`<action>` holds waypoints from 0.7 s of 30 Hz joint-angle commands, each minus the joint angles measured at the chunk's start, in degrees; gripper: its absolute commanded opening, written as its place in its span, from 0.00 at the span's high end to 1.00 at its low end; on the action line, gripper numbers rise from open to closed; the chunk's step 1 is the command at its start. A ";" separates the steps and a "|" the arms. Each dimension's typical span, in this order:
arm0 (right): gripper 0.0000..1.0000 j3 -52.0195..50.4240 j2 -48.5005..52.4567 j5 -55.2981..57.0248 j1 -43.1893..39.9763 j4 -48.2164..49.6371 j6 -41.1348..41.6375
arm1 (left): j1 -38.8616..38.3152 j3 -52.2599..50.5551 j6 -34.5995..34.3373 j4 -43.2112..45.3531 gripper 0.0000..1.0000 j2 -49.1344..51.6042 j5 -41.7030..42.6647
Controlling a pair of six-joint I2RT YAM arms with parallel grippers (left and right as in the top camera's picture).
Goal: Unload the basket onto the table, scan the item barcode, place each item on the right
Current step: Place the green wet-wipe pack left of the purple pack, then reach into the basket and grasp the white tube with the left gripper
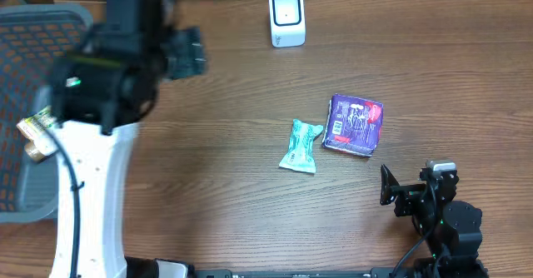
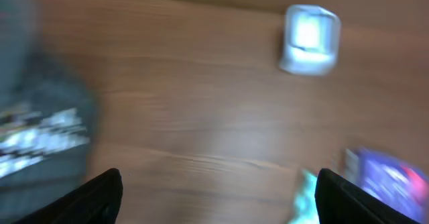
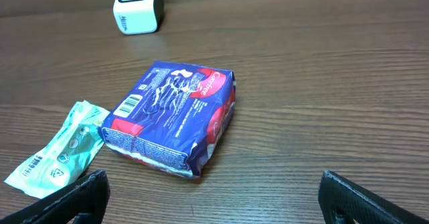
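Left gripper [image 2: 219,184] was wide open with nothing in it, hung over table beside grey basket [image 1: 50,20]. Yellowish packet [image 1: 35,128] lay in basket, guessing that one was done. Teal sachet [image 1: 300,145] and purple pack [image 1: 354,124] lay just beside each other mid-table, well apart from white scanner [image 1: 287,17], so two looked left to scan. Right gripper [image 3: 214,190] was open too, empty, near purple pack.

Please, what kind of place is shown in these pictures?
Probably a mock shop checkout on a wooden table: a white scanner stands at the far edge, a purple pack and a green packet lie in the middle, and a grey basket sits at the left.
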 commanded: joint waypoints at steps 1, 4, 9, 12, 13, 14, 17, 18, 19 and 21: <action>0.00 1.16 -0.15 0.52 0.31 0.28 -0.09 | 12.72 -0.17 1.20 -1.07 0.17 1.07 -3.41; 0.00 1.16 -0.15 0.52 0.31 0.28 -0.09 | 18.73 -0.17 1.40 -1.11 0.17 3.08 -3.54; 0.00 1.16 -0.15 0.52 0.31 0.28 -0.09 | 20.33 -0.17 2.62 -0.87 0.16 7.15 -3.54; 0.00 1.16 -0.15 0.52 0.31 0.28 -0.09 | 20.39 -0.13 3.45 1.51 0.01 9.46 -3.48; 0.00 1.16 -0.15 0.52 0.31 0.28 -0.09 | 20.46 -0.07 3.50 1.73 0.00 9.46 -3.50; 0.00 1.16 -0.15 0.52 0.31 0.28 -0.09 | 20.68 0.52 4.15 1.70 0.00 9.35 -3.50; 0.00 1.16 -0.15 0.52 0.31 0.28 -0.09 | 24.39 1.88 3.56 1.64 0.01 9.35 -3.43; 0.00 1.16 -0.15 0.52 0.31 0.28 -0.09 | 25.40 1.88 2.99 1.40 0.00 9.38 -2.99; 0.00 1.16 -0.15 0.52 0.31 0.28 -0.09 | 27.30 1.88 2.86 0.68 0.00 9.51 -1.55; 0.00 1.16 -0.15 0.52 0.31 0.28 -0.09 | 31.08 1.86 -0.15 -2.12 0.00 9.57 -1.09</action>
